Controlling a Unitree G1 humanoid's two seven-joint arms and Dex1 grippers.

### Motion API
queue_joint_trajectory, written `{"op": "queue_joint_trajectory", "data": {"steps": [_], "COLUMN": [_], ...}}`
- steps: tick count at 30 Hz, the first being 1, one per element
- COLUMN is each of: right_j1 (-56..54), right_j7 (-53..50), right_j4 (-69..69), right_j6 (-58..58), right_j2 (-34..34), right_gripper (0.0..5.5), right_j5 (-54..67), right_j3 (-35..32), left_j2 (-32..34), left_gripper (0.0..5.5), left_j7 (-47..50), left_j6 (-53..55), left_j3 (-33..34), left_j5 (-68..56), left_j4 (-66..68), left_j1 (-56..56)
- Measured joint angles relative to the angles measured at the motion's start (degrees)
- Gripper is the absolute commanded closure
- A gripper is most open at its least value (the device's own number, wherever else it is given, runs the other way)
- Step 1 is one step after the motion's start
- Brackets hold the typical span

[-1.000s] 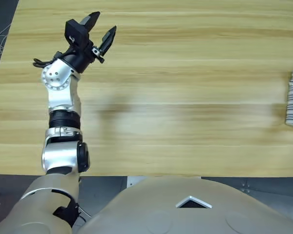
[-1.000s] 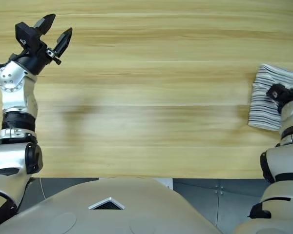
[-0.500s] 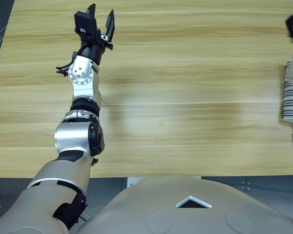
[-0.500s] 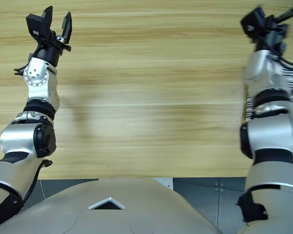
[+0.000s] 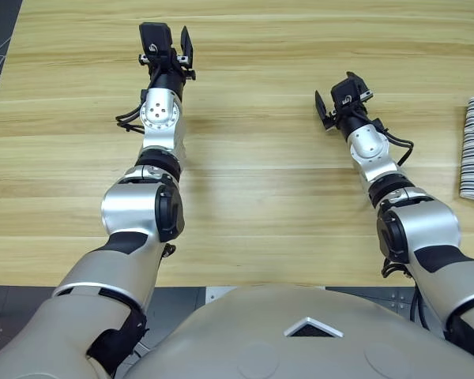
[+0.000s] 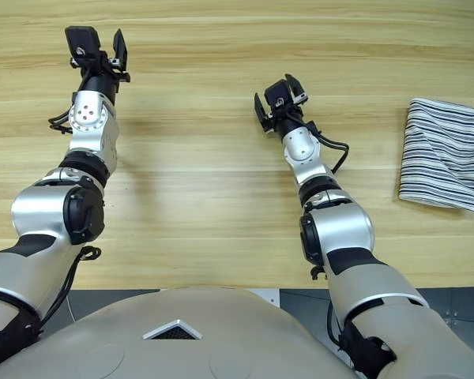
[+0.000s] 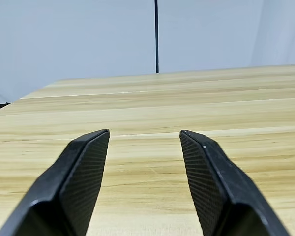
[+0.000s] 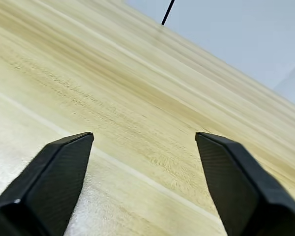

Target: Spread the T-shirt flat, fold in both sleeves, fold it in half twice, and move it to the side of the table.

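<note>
Fingers (image 7: pixel 86 167) of the left gripper (image 6: pixel 100 46) and the right gripper (image 6: pixel 278 95) are spread, with nothing pinched, over the bench (image 6: pixel 213 181). The striped T-shirt (image 6: pixel 444 154) is seen folded small at the bench's right side, well apart. The job looks finished, so no more folding seems to be needed.

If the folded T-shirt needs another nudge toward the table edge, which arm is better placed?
Right. The right claw, open and empty, is nearer the folded T-shirt at the right of the table; the left claw, also open, is on the far left.
</note>
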Motion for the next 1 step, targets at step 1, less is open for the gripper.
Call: {"op": "queue_joint_trajectory", "data": {"steps": [1], "right_j1": [0.0], "right_j7": [-0.4], "right_j4": [0.0], "right_j6": [0.1], "right_j2": [0.1], "right_gripper": [1.91], "right_j5": [-0.4], "right_j3": [0.0], "left_j2": [0.0], "left_gripper": [2.85], "left_j7": [-0.1], "left_j6": [0.1], "left_j3": [0.2], "left_j5": [0.0], "left_j4": [0.0], "left_j1": [0.0]}}
